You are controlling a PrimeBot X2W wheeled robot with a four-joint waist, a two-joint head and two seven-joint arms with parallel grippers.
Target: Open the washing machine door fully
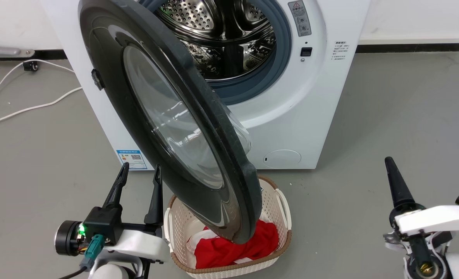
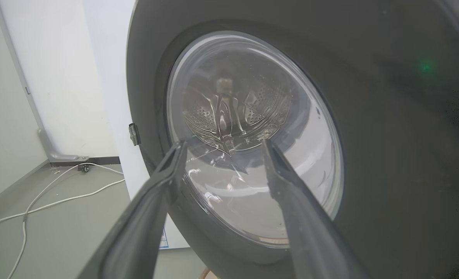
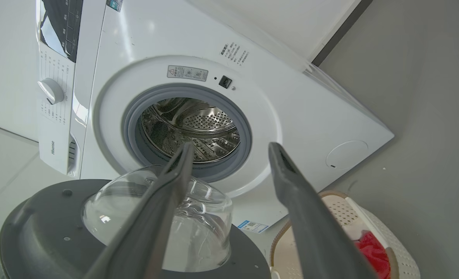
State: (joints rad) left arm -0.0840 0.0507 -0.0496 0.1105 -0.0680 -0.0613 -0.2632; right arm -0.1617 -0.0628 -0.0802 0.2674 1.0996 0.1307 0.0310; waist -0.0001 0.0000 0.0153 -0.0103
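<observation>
My left end effector (image 1: 141,167) hovers empty, fingers spread wide, just beside the washing machine door (image 1: 167,116). My right end effector (image 3: 231,146), likewise parted and holding nothing, stands well apart. The door hangs swung outward above a white basket (image 1: 283,201) of red cloth (image 1: 229,248), with the steel drum (image 1: 214,23) exposed behind.

Your head view looks forward and down onto the washing machine door (image 1: 167,116), which crosses the frame's centre. Your left wrist view sits close to the door's outer face, looking through its glass at the steel drum (image 2: 229,112); your right wrist view, tilted and further back, faces the same drum and the door's inner side
</observation>
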